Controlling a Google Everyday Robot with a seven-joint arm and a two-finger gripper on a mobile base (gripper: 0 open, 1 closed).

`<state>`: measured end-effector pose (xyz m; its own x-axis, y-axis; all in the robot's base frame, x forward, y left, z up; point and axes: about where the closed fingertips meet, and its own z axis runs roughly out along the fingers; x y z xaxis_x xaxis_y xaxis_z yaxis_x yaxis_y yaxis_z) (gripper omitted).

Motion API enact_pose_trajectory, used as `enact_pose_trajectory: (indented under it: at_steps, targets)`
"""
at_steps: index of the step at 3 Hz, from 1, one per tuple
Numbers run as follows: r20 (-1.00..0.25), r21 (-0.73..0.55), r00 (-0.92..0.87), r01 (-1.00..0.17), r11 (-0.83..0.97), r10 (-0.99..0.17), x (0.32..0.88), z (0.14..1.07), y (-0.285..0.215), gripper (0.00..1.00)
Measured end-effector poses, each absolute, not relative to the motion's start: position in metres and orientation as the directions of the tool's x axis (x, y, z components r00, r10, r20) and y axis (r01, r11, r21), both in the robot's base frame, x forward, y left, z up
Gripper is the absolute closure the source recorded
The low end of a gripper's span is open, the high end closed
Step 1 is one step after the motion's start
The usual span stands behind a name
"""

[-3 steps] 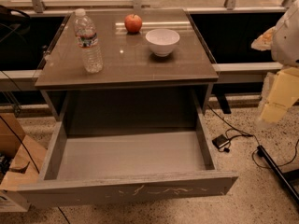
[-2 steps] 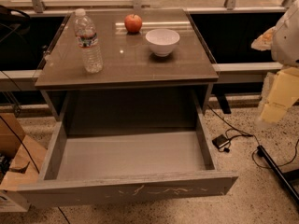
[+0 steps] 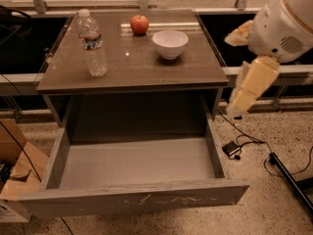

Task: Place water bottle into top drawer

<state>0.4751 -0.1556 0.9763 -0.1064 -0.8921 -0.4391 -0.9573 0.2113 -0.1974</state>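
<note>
The water bottle stands upright on the left side of the tabletop; it is clear ribbed plastic with a white cap and a label band. The top drawer is pulled wide open below the tabletop, and its grey inside holds nothing. Its front panel has pale scratches. My gripper hangs from the white arm at the right, beside the table's right edge, pointing down. It is far from the bottle and holds nothing that I can see.
A red apple and a white bowl sit at the back of the tabletop. Cardboard boxes stand on the floor at left. Cables and a small adapter lie on the floor at right.
The arm and gripper have moved left, closer to the table's right edge. The bottle, apple, bowl and drawer have not moved.
</note>
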Motion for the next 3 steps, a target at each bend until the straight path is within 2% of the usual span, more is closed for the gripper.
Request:
enact_pose_trajectory:
  at_steps: [2, 3]
  targets:
    - [-0.584, -0.208, 0.062, -0.975, 0.075, -0.809, 0.51, 0.992, -0.069, 0.0]
    - [-0.587, -0.213, 0.073, -0.975, 0.067, -0.806, 0.513, 0.994, -0.067, 0.0]
